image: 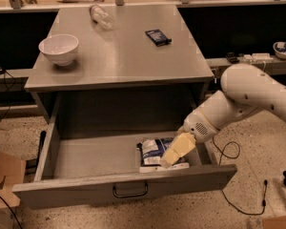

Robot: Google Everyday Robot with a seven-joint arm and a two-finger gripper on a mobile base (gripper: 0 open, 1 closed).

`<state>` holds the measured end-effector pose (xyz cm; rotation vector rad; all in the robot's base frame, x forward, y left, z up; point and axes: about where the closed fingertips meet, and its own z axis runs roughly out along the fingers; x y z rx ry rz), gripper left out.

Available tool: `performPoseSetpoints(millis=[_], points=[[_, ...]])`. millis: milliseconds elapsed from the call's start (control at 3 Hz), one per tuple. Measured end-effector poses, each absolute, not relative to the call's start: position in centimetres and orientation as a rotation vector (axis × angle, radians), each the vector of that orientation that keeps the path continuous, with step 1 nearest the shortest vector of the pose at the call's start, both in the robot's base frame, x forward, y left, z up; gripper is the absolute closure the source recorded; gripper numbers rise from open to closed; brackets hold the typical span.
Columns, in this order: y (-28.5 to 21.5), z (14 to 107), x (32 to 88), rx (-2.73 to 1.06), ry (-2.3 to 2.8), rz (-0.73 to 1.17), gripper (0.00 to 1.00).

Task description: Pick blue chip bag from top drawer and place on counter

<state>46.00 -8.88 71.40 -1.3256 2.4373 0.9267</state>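
Note:
The blue chip bag (155, 151) lies flat in the open top drawer (97, 156), near its front right corner. It is blue and white with a white edge. My gripper (168, 162) reaches down into the drawer from the right, and its cream fingers lie over the bag's right side. The white arm (248, 99) comes in from the right of the cabinet. The grey counter (119, 46) is above the drawer.
On the counter stand a white bowl (59, 48) at the left, a clear plastic bottle (101, 16) lying at the back, and a small flat dark blue box (158, 36) right of centre. The drawer's dark wire handle (130, 191) faces front. Cables lie on the floor at right.

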Motion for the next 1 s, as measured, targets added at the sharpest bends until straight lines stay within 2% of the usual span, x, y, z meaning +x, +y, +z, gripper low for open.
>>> performPoseSetpoints(millis=[667,1000], points=[[-8.7,66.8,46.4,-1.209,2.521,1.034,0.03],[-9.2,66.0,46.8,-1.172,2.554,1.031,0.26]])
